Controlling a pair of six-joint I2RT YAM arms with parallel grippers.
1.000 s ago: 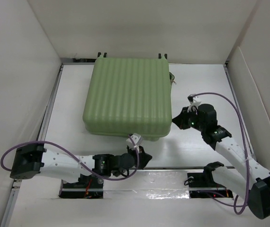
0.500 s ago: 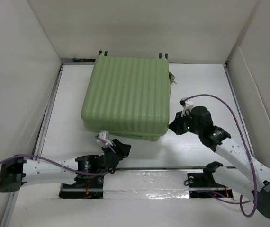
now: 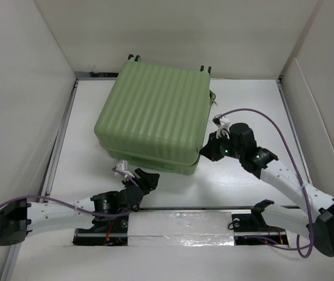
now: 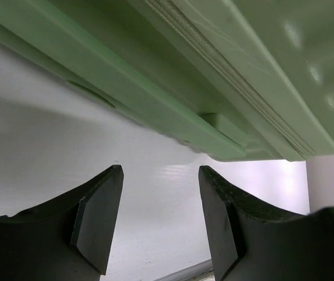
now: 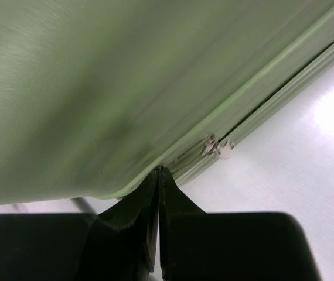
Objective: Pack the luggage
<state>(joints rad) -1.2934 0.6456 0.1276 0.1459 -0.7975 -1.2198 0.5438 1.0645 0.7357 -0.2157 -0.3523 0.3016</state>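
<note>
Facing the luggage, the left end effector stands apart, the right end effector pinched together at its corner.

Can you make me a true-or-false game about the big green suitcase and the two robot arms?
1. The suitcase is green with ridges on its shell. True.
2. The suitcase is wide open. False: it is closed, with the lid down.
3. The left gripper is open and holds nothing. True.
4. The right gripper has its jaws wide apart. False: they are shut together, right at the suitcase's seam near its right front corner.
5. The suitcase stands upright on its wheels. False: it lies on its broad side on the table.
</note>
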